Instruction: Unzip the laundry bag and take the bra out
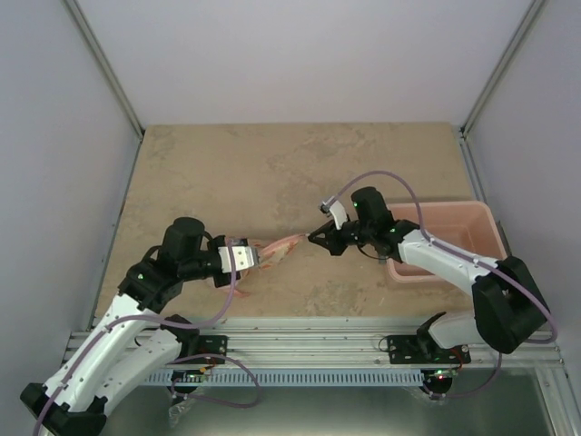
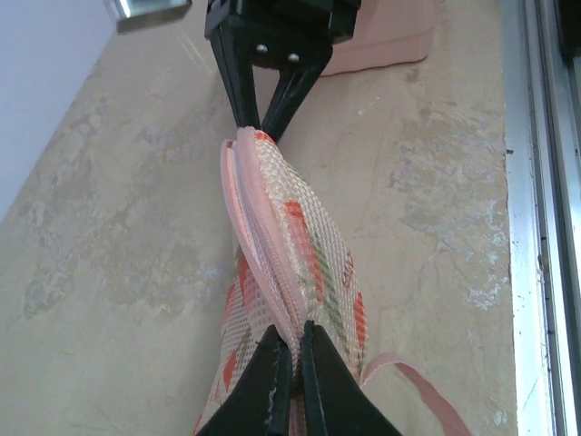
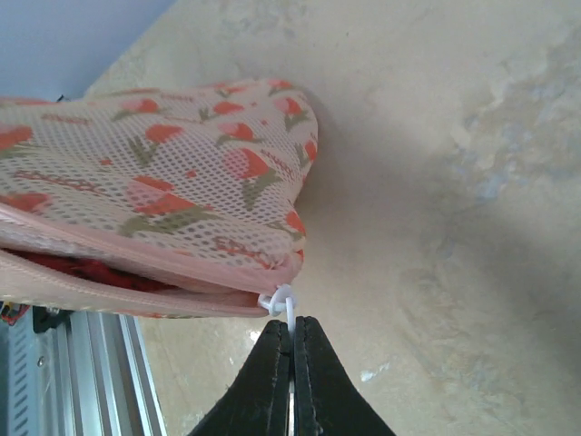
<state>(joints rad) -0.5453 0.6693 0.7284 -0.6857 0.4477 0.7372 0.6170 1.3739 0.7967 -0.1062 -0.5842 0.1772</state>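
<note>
The tan stone-look counter (image 1: 272, 163) fills the middle of the top view. The two arms reach in from its near edge and meet over its near half, roughly midway between the left and right edges.

A pink tub (image 1: 454, 227) sits against the right edge towards the near right corner. The right arm crosses its near-left part and hides it.

The laundry bag (image 1: 277, 250) is stretched on edge between the two pincers. It is cream mesh printed with red fruit and green leaves, with a pink zip rim. I cannot tell whether its lower side touches the counter. The left frame edge cuts it off in the right wrist view, and in the left wrist view its near end runs out of frame. Small reddish marks among the print may be lettering but are too fine to read, and no brand shows anywhere.

The left gripper (image 2: 295, 341) is closed tight on the pink rim at the bag's near-left end. A pink loop (image 2: 427, 391) trails beside it.

The right gripper (image 3: 292, 327) is pinched shut on the small white zip pull (image 3: 283, 304) at the bag's other end.

The bra (image 3: 82, 270) shows only as a dark red sliver in the gap of the zip. The rest of it is hidden inside the bag.
</note>
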